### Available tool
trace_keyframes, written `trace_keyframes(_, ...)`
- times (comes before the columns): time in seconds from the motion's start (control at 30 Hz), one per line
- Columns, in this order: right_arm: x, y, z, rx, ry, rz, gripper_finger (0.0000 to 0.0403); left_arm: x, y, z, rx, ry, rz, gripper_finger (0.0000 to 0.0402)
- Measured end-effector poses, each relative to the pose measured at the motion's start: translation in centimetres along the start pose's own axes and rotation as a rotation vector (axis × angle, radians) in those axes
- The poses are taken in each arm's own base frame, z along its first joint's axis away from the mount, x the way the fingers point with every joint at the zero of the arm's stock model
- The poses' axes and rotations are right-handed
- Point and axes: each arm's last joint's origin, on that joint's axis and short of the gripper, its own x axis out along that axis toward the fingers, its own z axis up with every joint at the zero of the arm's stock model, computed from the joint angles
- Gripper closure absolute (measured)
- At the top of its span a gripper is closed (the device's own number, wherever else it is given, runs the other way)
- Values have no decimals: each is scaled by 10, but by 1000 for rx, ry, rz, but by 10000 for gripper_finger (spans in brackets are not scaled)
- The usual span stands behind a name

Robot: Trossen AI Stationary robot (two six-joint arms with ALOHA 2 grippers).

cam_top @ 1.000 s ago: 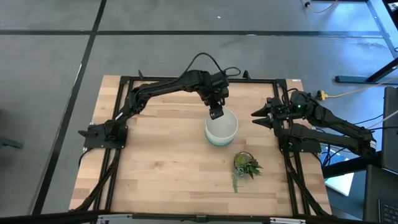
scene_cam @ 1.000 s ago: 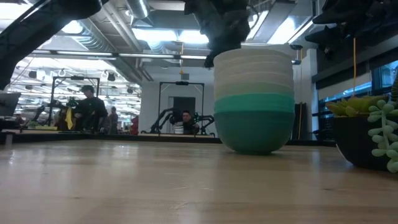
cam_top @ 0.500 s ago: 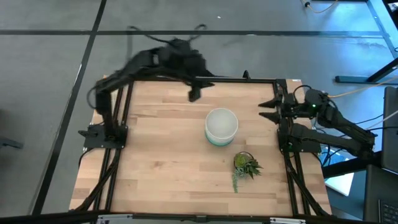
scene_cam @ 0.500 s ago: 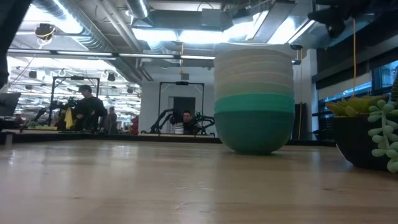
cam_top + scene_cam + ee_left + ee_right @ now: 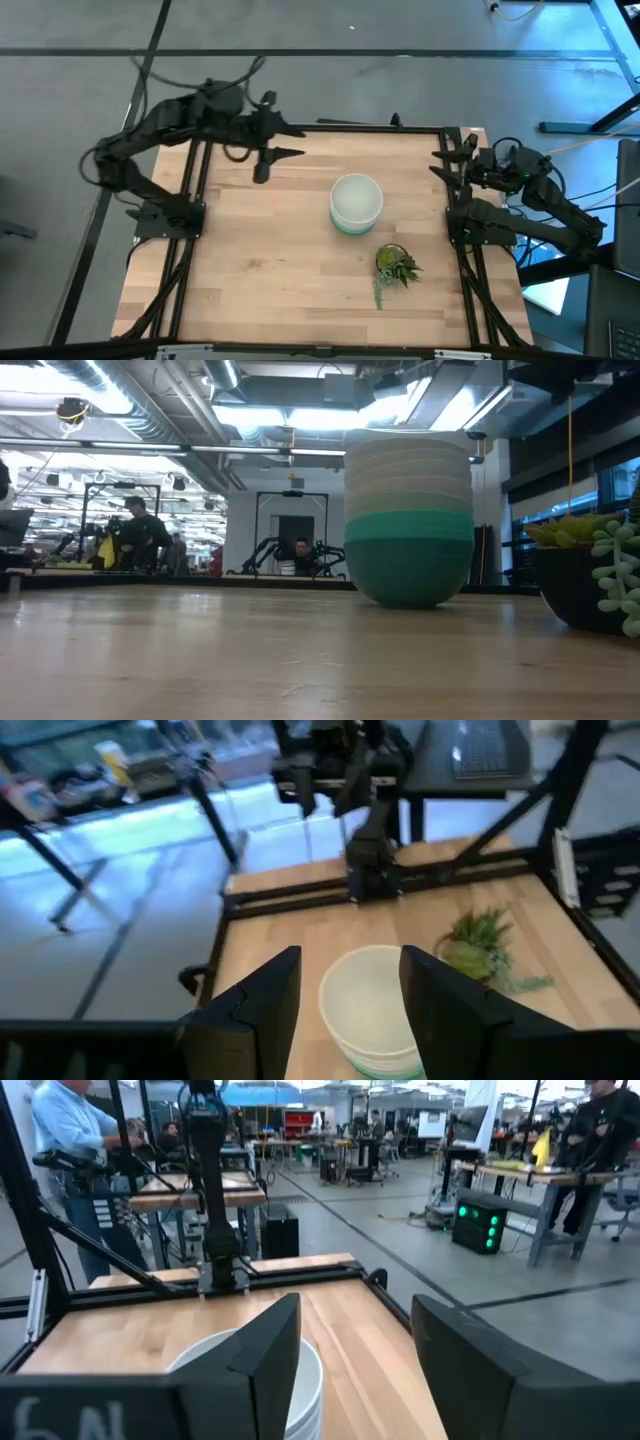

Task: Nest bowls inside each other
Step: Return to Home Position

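The bowls stand nested in one stack (image 5: 356,204) near the table's middle, resting on the bottom bowl's base. White bowls are on top, with pale mint, bright teal and dark teal below (image 5: 408,525). The stack also shows in the left wrist view (image 5: 372,1010) and the right wrist view (image 5: 268,1375). My left gripper (image 5: 288,141) is open near the far left part of the table, well away from the stack. My right gripper (image 5: 443,160) is open by the far right corner. Neither touches a bowl.
A small spiky green plant in a dark pot (image 5: 396,266) sits near-right of the stack and shows at the right edge of the low view (image 5: 595,575). A black frame (image 5: 330,125) borders the table. Bare wood lies on the left and near sides. People stand in the room beyond.
My left gripper has left the stack's far rim, risen and swung toward the table's far left. My right gripper has drawn back a little toward the far right corner. The stack has kept still.
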Motion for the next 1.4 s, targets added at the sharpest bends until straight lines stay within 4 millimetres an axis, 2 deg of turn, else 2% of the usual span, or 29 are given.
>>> trace_keyframes(0.17, -8, 1, 0, -4, -22, -2, 210, -29, -8, -31, -13, -105, 68, 234)
trace_keyframes(0.37, -10, 0, -1, -13, -22, -43, 210, -52, -21, -92, -87, -138, 180, 235)
trace_keyframes(0.53, -2, -3, -18, -43, 43, -109, 210, -57, -34, -148, -122, -199, 260, 237)
trace_keyframes(0.67, 9, -3, -38, -45, 42, -83, 210, -56, -43, -191, -156, -240, 306, 236)
trace_keyframes(0.93, 27, -4, -70, 0, -19, -44, 210, -49, -57, -262, -245, -212, 398, 237)
trace_keyframes(1.07, 31, -5, -81, 29, -23, -43, 210, -45, -61, -283, -264, -227, 428, 235)
trace_keyframes(1.2, 31, -5, -80, 25, -58, -44, 210, -42, -63, -296, -277, -219, 481, 237)
trace_keyframes(1.4, 31, -5, -80, 23, -55, -50, 210, -42, -63, -301, -279, -207, 526, 236)
